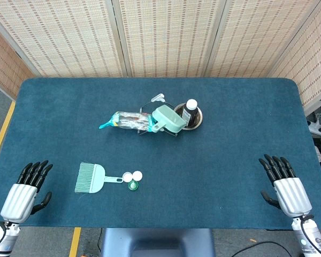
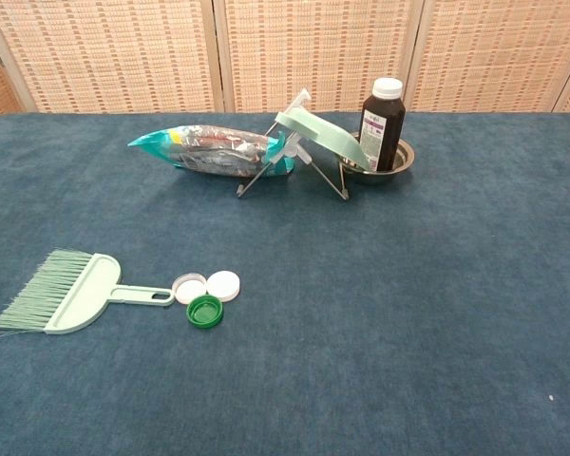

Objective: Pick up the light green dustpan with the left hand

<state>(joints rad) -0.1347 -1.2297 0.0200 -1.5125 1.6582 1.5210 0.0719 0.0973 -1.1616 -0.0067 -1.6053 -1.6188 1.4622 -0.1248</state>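
The light green dustpan (image 1: 168,119) lies tilted on a thin wire stand (image 2: 251,180) at the middle of the blue table, its handle pointing left over a snack bag. In the chest view the dustpan (image 2: 319,135) slopes down to the right. My left hand (image 1: 25,191) hovers over the near left corner of the table, far from the dustpan, fingers stretched out and holding nothing. At the near right my right hand (image 1: 287,186) hovers the same way, also empty. Neither hand shows in the chest view.
A light green hand brush (image 1: 90,178) lies near left, with two white caps (image 1: 132,175) and a green cap (image 1: 132,186) by its handle. A foil snack bag (image 1: 127,121) lies left of the dustpan. A dark bottle (image 1: 190,110) stands in a metal bowl (image 2: 404,157) just right of the dustpan.
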